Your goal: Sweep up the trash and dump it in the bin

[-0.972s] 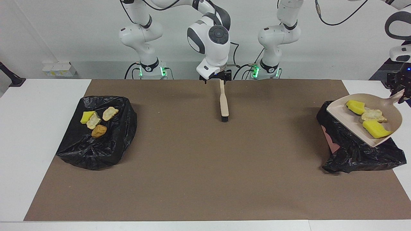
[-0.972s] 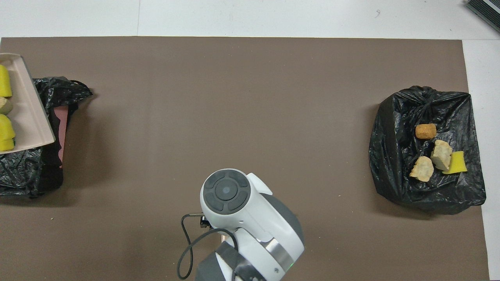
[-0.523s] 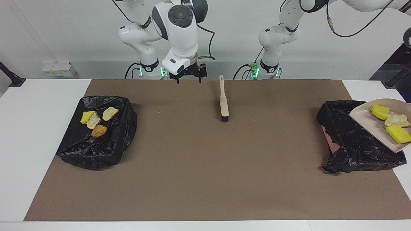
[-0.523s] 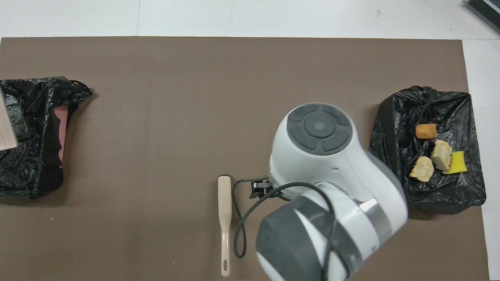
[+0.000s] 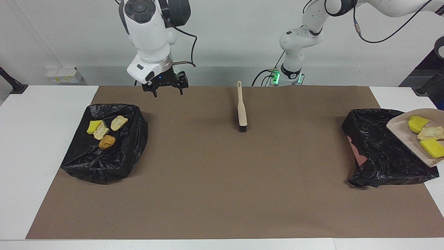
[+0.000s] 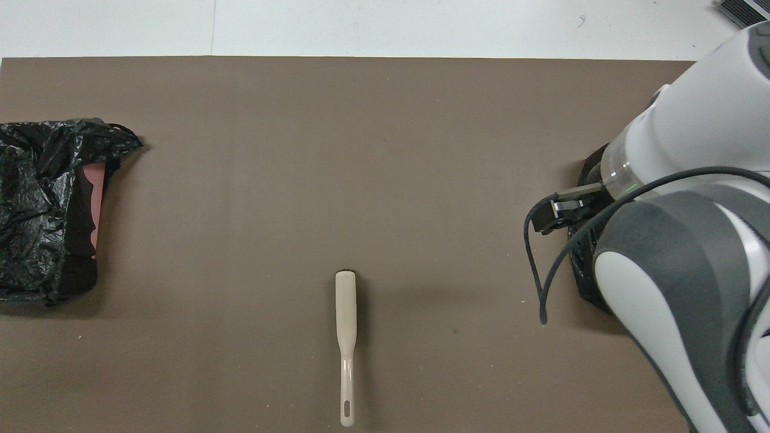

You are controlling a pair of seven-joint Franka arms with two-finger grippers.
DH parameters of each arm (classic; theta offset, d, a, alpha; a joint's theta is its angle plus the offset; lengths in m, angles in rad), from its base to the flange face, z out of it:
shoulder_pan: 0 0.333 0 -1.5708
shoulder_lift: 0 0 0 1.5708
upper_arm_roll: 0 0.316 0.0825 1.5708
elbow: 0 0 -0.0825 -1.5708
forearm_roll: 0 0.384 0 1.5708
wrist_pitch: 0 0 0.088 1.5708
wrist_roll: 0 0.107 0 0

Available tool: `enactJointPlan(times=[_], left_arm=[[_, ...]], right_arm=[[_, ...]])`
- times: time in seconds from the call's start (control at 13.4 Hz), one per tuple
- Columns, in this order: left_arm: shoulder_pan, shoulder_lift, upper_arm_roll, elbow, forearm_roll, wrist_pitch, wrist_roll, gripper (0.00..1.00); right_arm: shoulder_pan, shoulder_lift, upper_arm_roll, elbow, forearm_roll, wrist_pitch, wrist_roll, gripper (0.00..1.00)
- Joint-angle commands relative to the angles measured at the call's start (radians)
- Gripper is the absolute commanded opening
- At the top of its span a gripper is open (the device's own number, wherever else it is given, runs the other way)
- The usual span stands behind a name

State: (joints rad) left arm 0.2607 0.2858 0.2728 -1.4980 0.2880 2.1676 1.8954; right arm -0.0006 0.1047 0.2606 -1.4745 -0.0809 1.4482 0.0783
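Observation:
The beige dustpan (image 5: 404, 130) hangs tilted over the black-bagged bin (image 5: 378, 152) at the left arm's end. It carries trash: two yellow sponge pieces (image 5: 417, 124) and a beige chunk (image 5: 430, 132). Its handle and my left gripper are out of view; the gripper is closed on the handle. My right gripper (image 5: 168, 91) hangs open and empty over the mat's edge by the robots, beside the other bagged bin (image 5: 104, 159). On that bag lie several scraps (image 5: 107, 141). The beige brush (image 5: 241, 110) (image 6: 346, 313) lies on the mat, held by nothing.
In the overhead view the right arm's body (image 6: 686, 270) covers the bin at its end. A pink wall (image 6: 92, 204) shows under the bag (image 6: 36, 204) of the other bin. The brown mat (image 5: 222, 180) covers most of the table.
My right gripper has swung from over the brush handle toward the bin at its own end. The brush has not moved. The dustpan has moved outward past the view's edge.

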Motion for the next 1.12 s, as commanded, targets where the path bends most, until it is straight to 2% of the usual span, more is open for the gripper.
enactJointPlan(times=[0.0, 0.22, 0.6, 0.75, 0.9, 1.05], left_arm=[[-0.056, 0.003, 0.008, 0.001, 0.118, 0.017, -0.067, 0.00], [-0.112, -0.007, 0.008, -0.024, 0.261, 0.011, -0.194, 0.00], [-0.127, -0.034, 0.008, -0.062, 0.416, 0.001, -0.197, 0.00], [-0.138, -0.037, 0.008, -0.061, 0.440, 0.001, -0.200, 0.00], [-0.150, -0.045, 0.008, -0.065, 0.522, -0.003, -0.273, 0.00], [-0.184, -0.075, 0.008, -0.112, 0.624, -0.009, -0.369, 0.00]], right_arm=[[-0.007, 0.013, -0.021, 0.049, -0.066, -0.014, -0.072, 1.00], [-0.007, 0.012, -0.096, 0.049, -0.066, 0.032, -0.069, 1.00], [-0.009, -0.003, -0.188, 0.054, -0.042, 0.046, -0.064, 1.00], [-0.038, -0.028, -0.202, 0.022, 0.004, 0.075, -0.060, 1.00], [-0.039, -0.055, -0.202, -0.024, 0.007, 0.076, -0.058, 1.00], [-0.042, -0.066, -0.204, -0.038, 0.010, 0.080, -0.037, 1.00]])
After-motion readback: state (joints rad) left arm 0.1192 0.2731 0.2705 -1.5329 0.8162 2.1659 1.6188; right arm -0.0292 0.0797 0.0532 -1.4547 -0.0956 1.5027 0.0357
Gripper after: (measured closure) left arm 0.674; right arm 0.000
